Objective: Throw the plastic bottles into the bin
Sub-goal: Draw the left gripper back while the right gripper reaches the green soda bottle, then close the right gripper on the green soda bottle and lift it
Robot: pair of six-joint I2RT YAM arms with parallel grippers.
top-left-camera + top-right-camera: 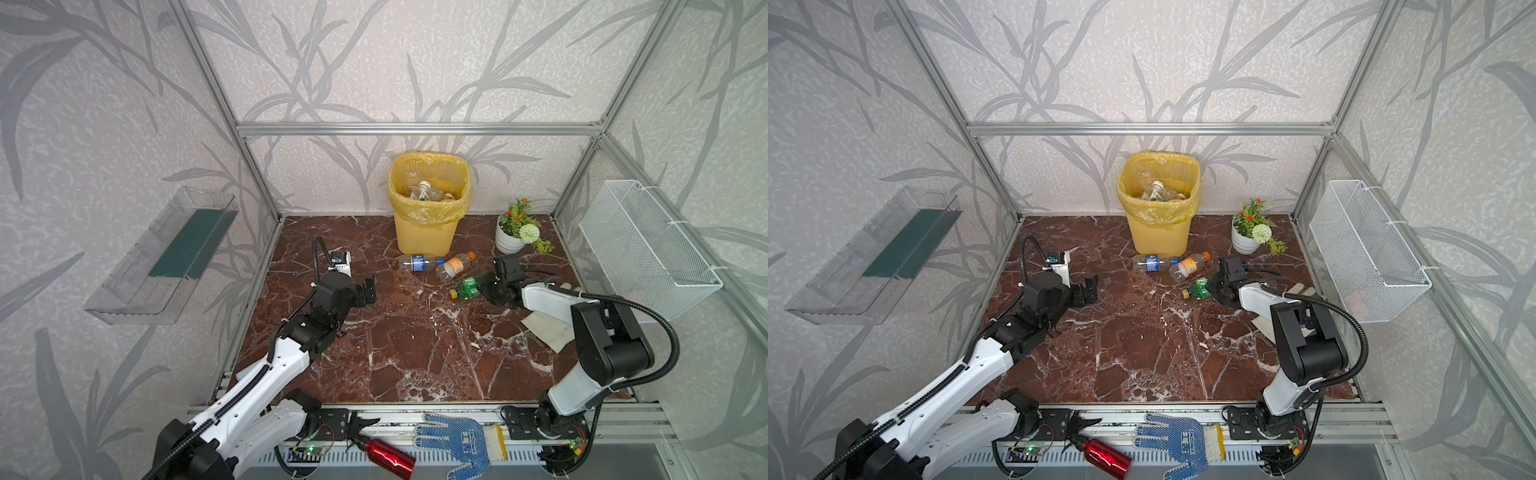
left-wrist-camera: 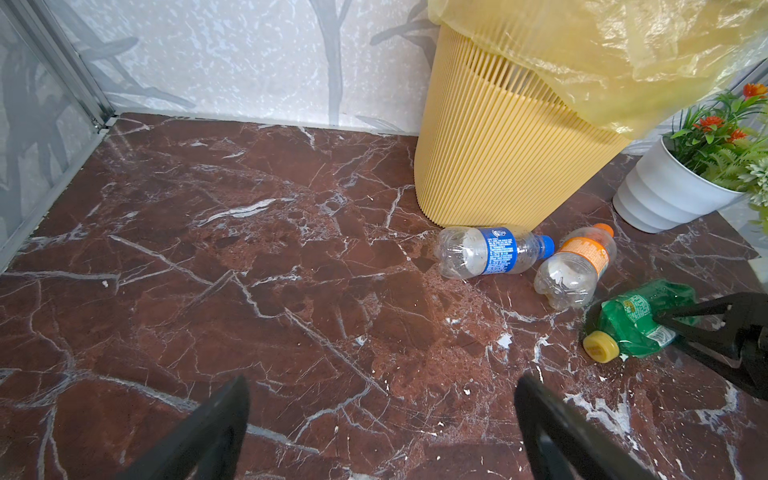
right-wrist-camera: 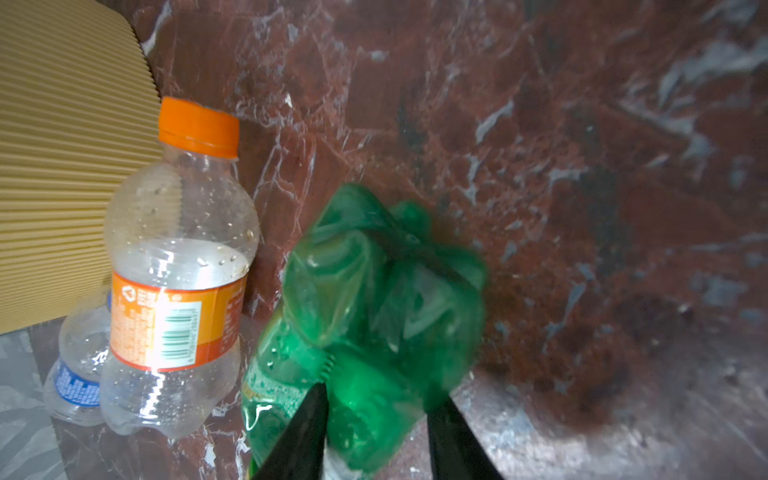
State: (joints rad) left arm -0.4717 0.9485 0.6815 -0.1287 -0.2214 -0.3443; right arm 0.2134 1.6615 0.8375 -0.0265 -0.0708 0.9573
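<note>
Three plastic bottles lie on the marble floor in front of the bin. A clear one has a blue label. Beside it lies a clear one with an orange label and cap. The third is a crushed green bottle with a yellow cap. My right gripper is shut on its body. My left gripper hangs open and empty, left of the bottles. More bottles lie inside the bin.
A white plant pot stands right of the bin. On the right wall hangs a wire basket, and on the left wall a clear tray. A red metal bottle and a blue glove lie on the front rail.
</note>
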